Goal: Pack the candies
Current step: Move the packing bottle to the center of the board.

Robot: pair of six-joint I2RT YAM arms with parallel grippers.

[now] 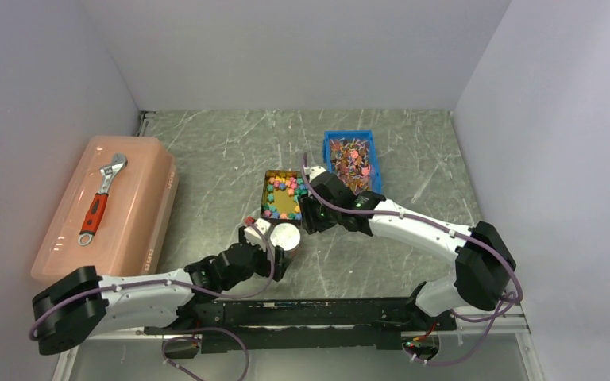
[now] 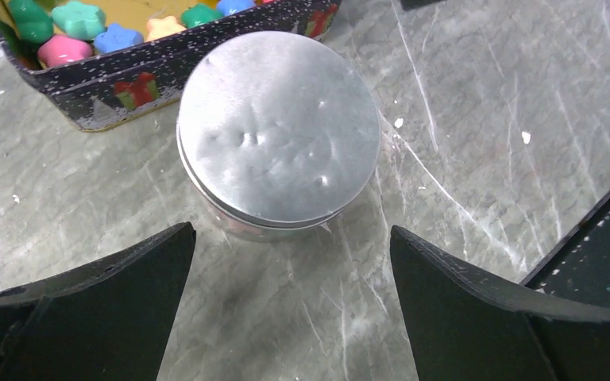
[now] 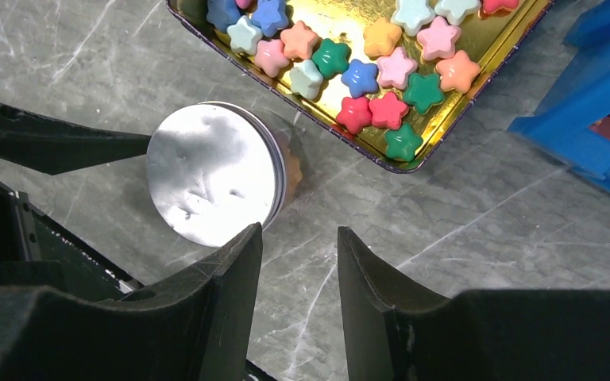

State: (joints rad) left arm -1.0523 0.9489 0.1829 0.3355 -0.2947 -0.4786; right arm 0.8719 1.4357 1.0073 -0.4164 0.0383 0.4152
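The candies (image 1: 279, 190) are pastel star-shaped lumps lying in an open gold-lined tin (image 1: 285, 208); they also show in the left wrist view (image 2: 79, 17) and the right wrist view (image 3: 357, 77). A small round jar with a silver lid (image 1: 286, 236) stands just in front of the tin. My left gripper (image 1: 276, 252) is open and empty, its fingers just short of the jar (image 2: 278, 135). My right gripper (image 1: 308, 216) hovers above the table beside the jar (image 3: 210, 171) and the tin's near corner (image 3: 413, 163), jaws narrowly open and empty.
A blue bin (image 1: 330, 155) holding several small mixed-colour pieces stands behind the tin to the right; its corner shows in the right wrist view (image 3: 596, 127). A large pink box (image 1: 135, 214) with a red-handled wrench (image 1: 102, 198) on top fills the left side. Walls enclose the table.
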